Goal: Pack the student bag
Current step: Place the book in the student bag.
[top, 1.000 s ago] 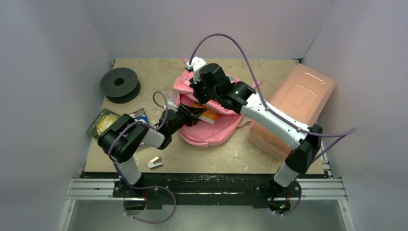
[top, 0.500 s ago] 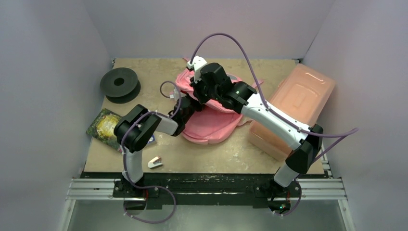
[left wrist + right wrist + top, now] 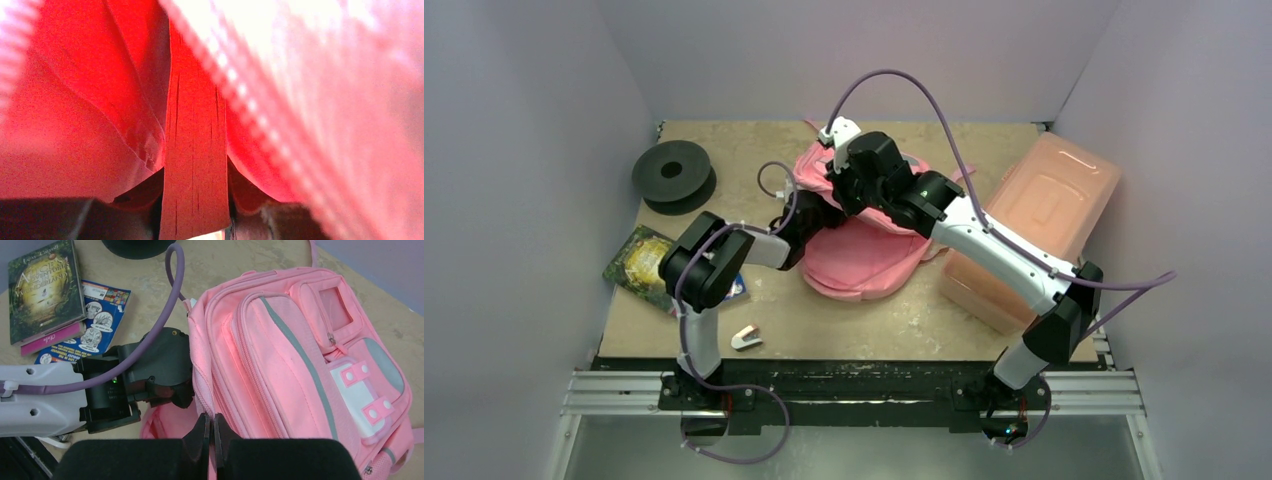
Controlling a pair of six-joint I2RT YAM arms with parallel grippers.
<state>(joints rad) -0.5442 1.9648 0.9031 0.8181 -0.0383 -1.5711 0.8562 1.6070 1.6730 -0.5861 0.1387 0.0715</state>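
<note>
Right end effector (image 3: 210, 432) pressed together on the rim of the pink backpack (image 3: 295, 370), propping its mouth; left end effector (image 3: 196, 227), just left of it, is inside that mouth pinching a flat book (image 3: 194, 150). Risk: thin rim slips the pinch and the mouth drops on the book, or the book snags the lining. Beyond the right end effector the backpack lies front-up on the counter (image 3: 874, 320), grey stripe, white clasp patch.

A robot lab test booth: plain lilac walls (image 3: 524, 150), worn board table (image 3: 844, 320), aluminium mounting rail (image 3: 874, 392).
</note>
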